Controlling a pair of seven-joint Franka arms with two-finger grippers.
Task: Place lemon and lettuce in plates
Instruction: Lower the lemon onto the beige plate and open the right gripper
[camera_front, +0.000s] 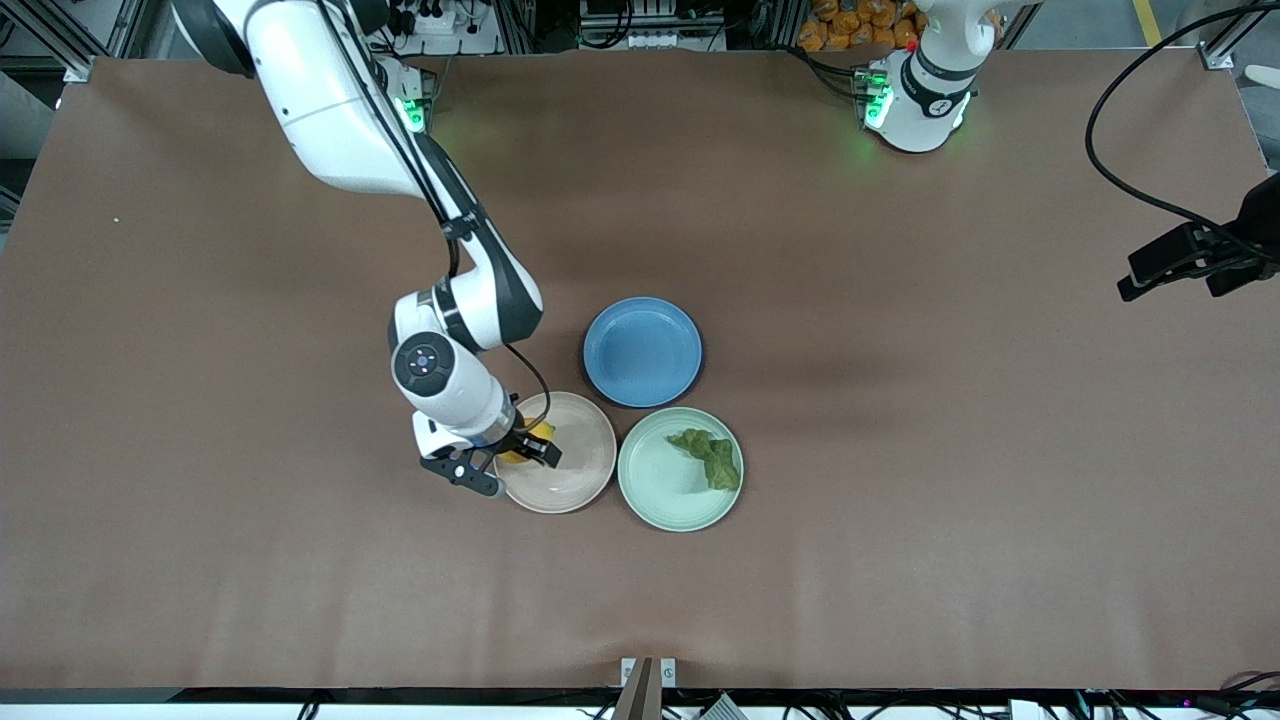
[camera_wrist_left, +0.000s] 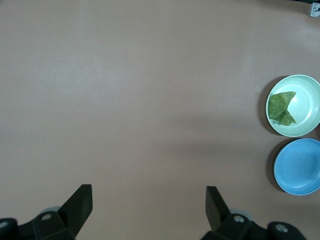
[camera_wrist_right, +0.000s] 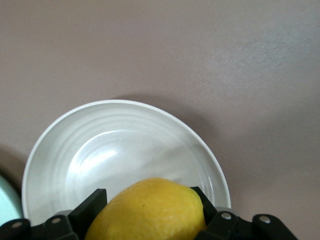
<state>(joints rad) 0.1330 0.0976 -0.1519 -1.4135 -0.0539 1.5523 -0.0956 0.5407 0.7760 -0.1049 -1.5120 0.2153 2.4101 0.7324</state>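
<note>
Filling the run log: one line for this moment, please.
right gripper: shut on lemon, over beige plate | lettuce: in green plate | left gripper: open, waiting

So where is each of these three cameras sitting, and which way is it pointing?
Front view: high across the table, facing both arms; the right hand holds the lemon over the beige-pink plate.
Left wrist view: on the waiting left arm, looking down past its open left hand at bare table, the mint green plate with the lettuce, and the blue plate.
Right wrist view: on the right arm, looking down over the lemon.
Front and left wrist views share the lettuce.
</note>
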